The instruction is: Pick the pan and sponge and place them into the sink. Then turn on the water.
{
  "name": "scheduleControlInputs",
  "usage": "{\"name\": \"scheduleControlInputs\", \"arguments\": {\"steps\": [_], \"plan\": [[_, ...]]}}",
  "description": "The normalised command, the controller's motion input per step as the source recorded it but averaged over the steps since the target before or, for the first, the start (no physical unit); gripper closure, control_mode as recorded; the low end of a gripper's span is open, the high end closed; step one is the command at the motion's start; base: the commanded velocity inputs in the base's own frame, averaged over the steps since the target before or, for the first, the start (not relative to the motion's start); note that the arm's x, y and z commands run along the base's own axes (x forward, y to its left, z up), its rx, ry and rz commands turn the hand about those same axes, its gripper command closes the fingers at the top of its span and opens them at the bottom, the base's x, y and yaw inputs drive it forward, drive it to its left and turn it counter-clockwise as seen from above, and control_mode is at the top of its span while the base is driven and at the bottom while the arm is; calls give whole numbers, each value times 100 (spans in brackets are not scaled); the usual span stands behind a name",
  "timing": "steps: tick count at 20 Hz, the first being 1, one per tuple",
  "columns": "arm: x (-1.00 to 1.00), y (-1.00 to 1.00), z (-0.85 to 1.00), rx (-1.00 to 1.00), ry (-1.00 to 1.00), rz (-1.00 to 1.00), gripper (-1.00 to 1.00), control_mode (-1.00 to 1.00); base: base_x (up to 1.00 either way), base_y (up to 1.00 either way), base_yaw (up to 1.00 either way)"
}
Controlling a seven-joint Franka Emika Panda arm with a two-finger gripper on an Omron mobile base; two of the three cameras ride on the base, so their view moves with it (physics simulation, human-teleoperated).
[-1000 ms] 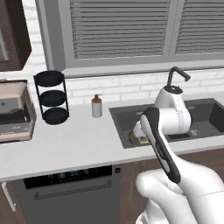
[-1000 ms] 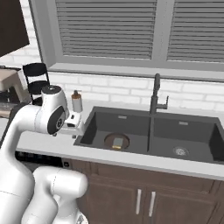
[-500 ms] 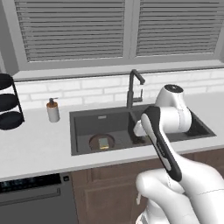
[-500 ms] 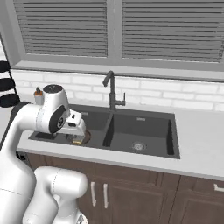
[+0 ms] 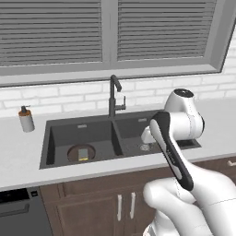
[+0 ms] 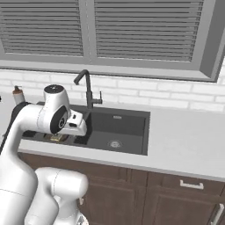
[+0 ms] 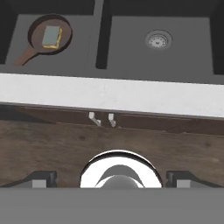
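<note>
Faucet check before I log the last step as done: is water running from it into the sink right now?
No: the black faucet stands over the sink with no blue stream below its spout.

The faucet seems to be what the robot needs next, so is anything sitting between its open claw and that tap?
Nothing visible blocks it. The gripper hangs open, empty, over the counter's front edge. Beyond lie the sink basins, then the faucet at the back. The pan and sponge rest in the left basin, off to the side. No water runs.
</note>
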Motion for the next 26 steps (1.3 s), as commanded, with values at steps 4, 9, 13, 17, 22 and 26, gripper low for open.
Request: {"name": "scheduleControlInputs", "arguments": {"steps": [4, 9, 13, 17, 22, 26], "plan": [[0, 0, 0, 0, 0, 0, -100, 100, 24, -29, 4], [0, 0, 0, 0, 0, 0, -100, 100, 24, -59, 0], [0, 0, 0, 0, 0, 0, -100, 100, 17, -53, 0], [0, 0, 0, 0, 0, 0, -100, 100, 35, -9, -2], [0, 0, 0, 0, 0, 0, -100, 100, 50, 0, -3], [0, 0, 0, 0, 0, 0, -100, 100, 55, 0, -5]]}}
